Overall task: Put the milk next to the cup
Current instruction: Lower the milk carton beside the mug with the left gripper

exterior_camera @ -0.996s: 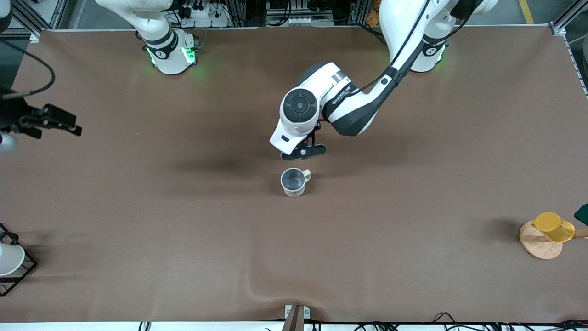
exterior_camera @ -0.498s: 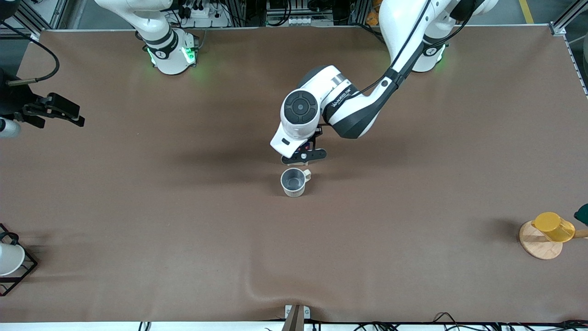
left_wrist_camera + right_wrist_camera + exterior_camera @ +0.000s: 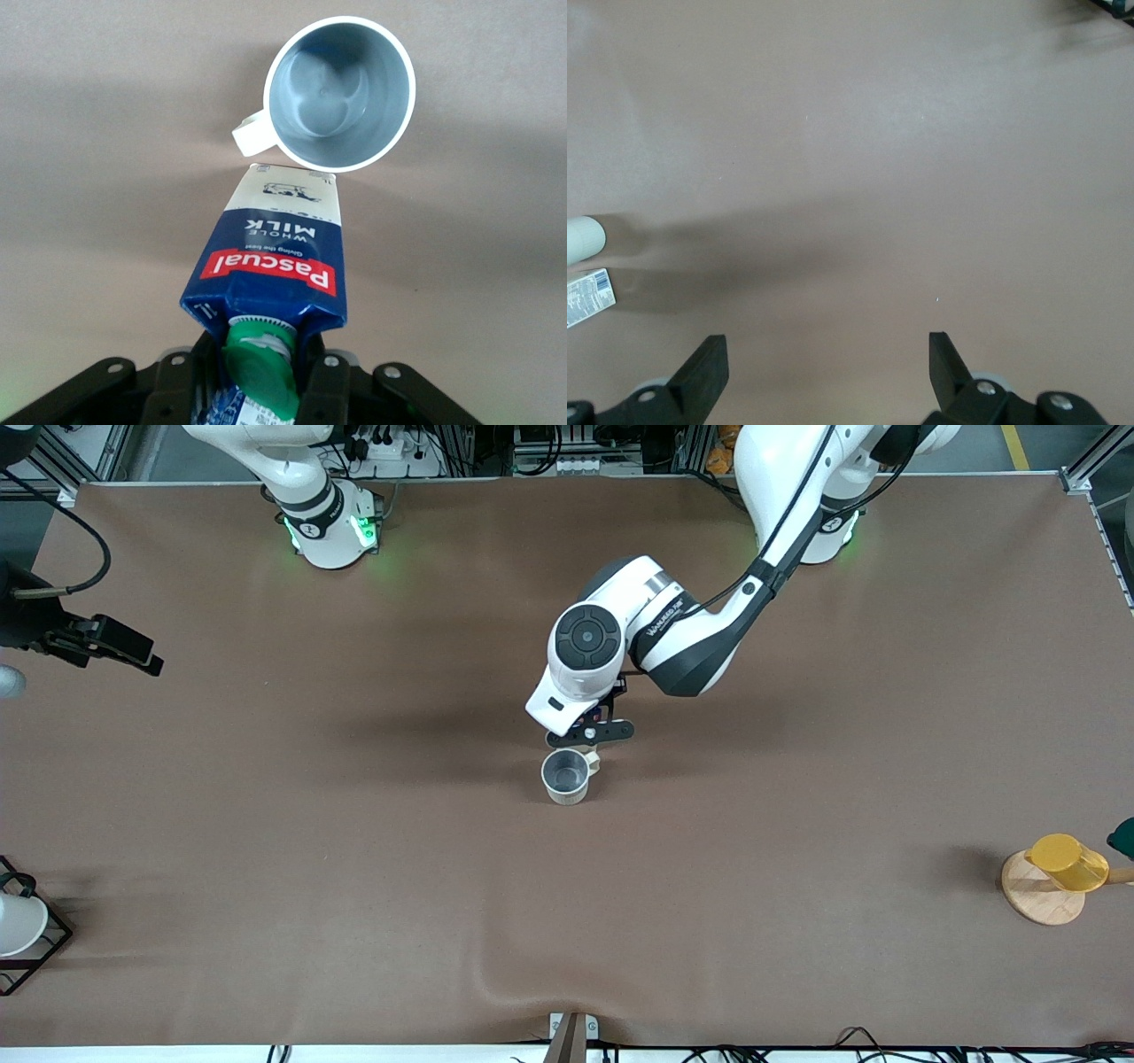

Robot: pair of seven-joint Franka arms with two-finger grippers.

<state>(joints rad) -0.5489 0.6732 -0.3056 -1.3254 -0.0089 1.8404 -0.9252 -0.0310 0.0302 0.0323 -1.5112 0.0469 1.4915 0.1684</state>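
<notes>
While the front view hides most of the load, I see the left gripper (image 3: 589, 732) hanging well above the table beside the cup (image 3: 565, 775), on the side away from the camera; the right gripper (image 3: 111, 645) waits at the right arm's end of the table. In the left wrist view my jaws are clamped on the gabled top of the milk (image 3: 273, 266), whose base points at the cup's (image 3: 340, 93) rim just ahead. The right wrist view shows its own fingers (image 3: 702, 374) spread wide over bare table, holding nothing. I judge this the set-down step: next I need only to release the milk.
</notes>
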